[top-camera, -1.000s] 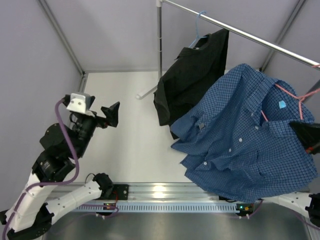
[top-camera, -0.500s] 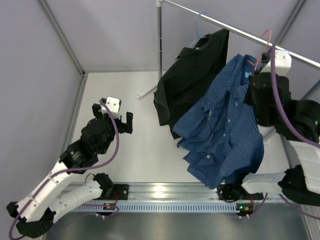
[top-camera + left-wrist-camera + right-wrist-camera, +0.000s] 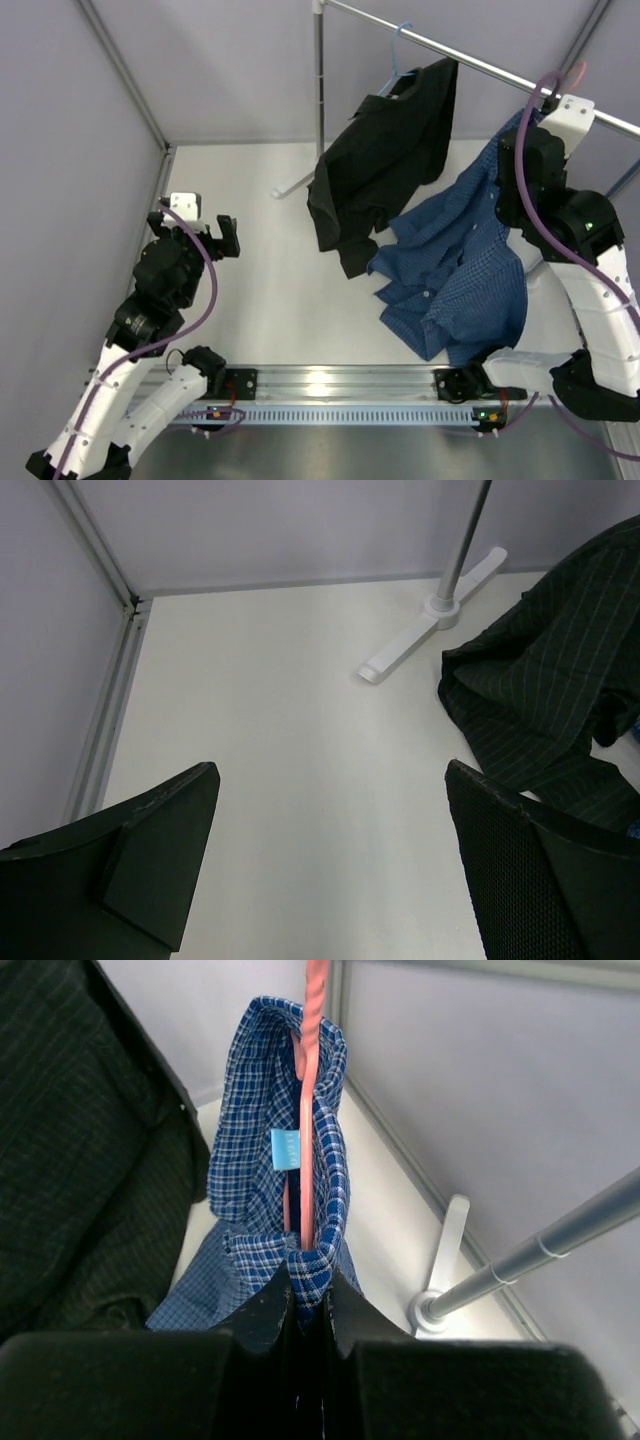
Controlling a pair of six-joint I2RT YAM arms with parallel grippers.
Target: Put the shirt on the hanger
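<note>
The surface point(image 3: 270, 280) carries a clothes rack whose rail point(image 3: 450, 55) slants across its far right corner. A black shirt point(image 3: 385, 150) on a light blue hanger point(image 3: 398, 50) already hangs there.

The shirt point(image 3: 455, 280) hangs bunched from the raised right arm. It sits over the right side of the surface, with its hem sagging toward the near edge. I cannot tell whether the hem touches the surface.

In the right wrist view the hanger point(image 3: 312, 1080) runs up through the collar. The right gripper point(image 3: 305, 1278) is clamped on the wire and the collar cloth together, just below the small blue label point(image 3: 285, 1148).

So the shirt looks to be threaded already, and the step in hand is probably getting the hook onto the rail. From above, the pink hook shows close beside the rail, but I cannot tell whether it is over it.

To do this well:
- Keep the pinch tight so the collar does not slide off the wire.
- Lift the hook above the rail, then lower it straight on.
- Pick a spot right of the black shirt so the two garments do not tangle.
- Let go only once the rail carries the weight.

The left gripper point(image 3: 330, 772) hangs by the left edge with its fingers spread wide and nothing in them. It could steady the drooping hem if it swings.
</note>
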